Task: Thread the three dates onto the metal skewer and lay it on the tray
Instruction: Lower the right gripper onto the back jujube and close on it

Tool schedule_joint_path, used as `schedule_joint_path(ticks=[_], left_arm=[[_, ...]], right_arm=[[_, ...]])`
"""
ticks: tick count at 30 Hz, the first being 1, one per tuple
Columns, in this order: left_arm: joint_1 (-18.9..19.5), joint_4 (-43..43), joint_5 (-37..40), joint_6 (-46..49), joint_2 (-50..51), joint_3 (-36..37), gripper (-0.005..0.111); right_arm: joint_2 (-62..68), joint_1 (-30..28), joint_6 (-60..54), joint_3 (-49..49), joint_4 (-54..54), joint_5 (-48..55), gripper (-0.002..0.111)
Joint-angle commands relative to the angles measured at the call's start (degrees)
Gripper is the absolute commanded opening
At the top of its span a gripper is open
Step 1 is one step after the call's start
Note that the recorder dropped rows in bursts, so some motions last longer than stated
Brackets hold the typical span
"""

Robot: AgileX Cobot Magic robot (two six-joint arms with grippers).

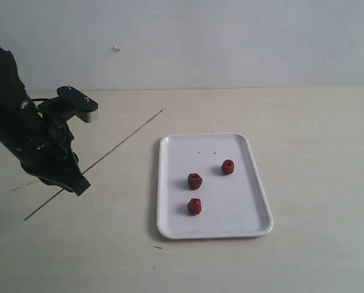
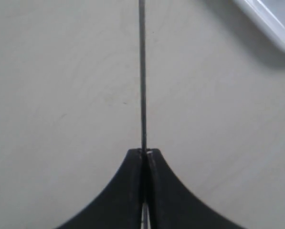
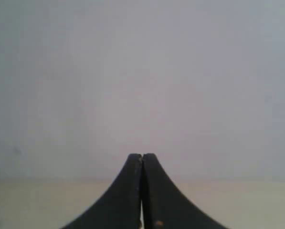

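The thin metal skewer (image 1: 124, 141) slants across the table left of the tray, its tip near the far edge. My left gripper (image 1: 78, 183) is shut on it near its lower end; in the left wrist view the skewer (image 2: 142, 76) runs straight out from between the closed fingertips of the left gripper (image 2: 143, 151). Three dark red dates (image 1: 195, 180) (image 1: 228, 166) (image 1: 194, 206) lie loose on the white tray (image 1: 255, 201). My right gripper (image 3: 142, 155) is shut on nothing, facing the wall, and does not show in the exterior view.
A corner of the tray (image 2: 276, 28) shows in the left wrist view. The pale wooden table (image 1: 316, 134) runs back to a plain grey wall (image 1: 230, 36). The left arm's black body (image 1: 17, 122) stands over the table's left side.
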Motion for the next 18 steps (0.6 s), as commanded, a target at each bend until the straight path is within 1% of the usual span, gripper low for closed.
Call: schedule_joint_path(ticks=[1,2,3,4,5,6,7,8,11,13,16,17,18], left_arm=[[0.14,-0.70,0.13,0.49,-0.12,0.23,0.000],[0.14,-0.58,0.13,2.71,-0.12,0.23,0.000],[0.14,-0.43,0.13,3.79,-0.12,0.23,0.000],[0.14,-0.17,0.13,6.91,-0.12,0.23,0.000],[0.14,-0.01,0.21,8.00,-0.12,0.23,0.000],[0.14,0.61,0.96,10.95,-0.12,0.23,0.000],[0.14,1.36,1.42,11.73,-0.12,0.23,0.000],[0.14,3.05,2.57,13.01,-0.12,0.23,0.000],[0.14,3.05,5.38,19.22,-0.12,0.23,0.000],[0.14,4.17,5.63,20.03,-0.12,0.23,0.000],[0.78,5.68,7.47,19.35,-0.12,0.23,0.000],[1.24,5.71,7.88,19.35,-0.12,0.23,0.000],[1.32,5.71,7.87,19.35,-0.12,0.23,0.000]], right_arm=[[20.74,-0.27,-5.72,-15.89,-4.84,22.73,0.000],[30.28,-0.17,-5.95,-23.79,-8.87,33.34,0.000],[33.92,-0.17,-6.41,-26.76,-9.75,37.03,0.000],[42.57,-0.17,-6.92,-33.41,-9.86,44.58,0.000],[46.68,0.21,-8.14,-36.36,-9.36,47.93,0.000],[54.28,1.79,-10.46,-41.47,-9.17,53.14,0.000],[57.07,2.56,-10.85,-43.19,-9.17,54.47,0.000],[63.47,4.61,-10.89,-47.10,-9.17,55.85,0.001],[73.78,8.55,-14.69,-54.97,-8.89,58.65,0.012],[78.17,10.84,-15.75,-59.59,-8.73,58.98,0.023],[82.33,14.18,-15.64,-62.83,-7.43,60.36,0.045],[83.08,14.94,-15.52,-63.07,-7.43,60.08,0.050],[83.30,15.48,-15.52,-63.20,-7.43,59.78,0.053]])
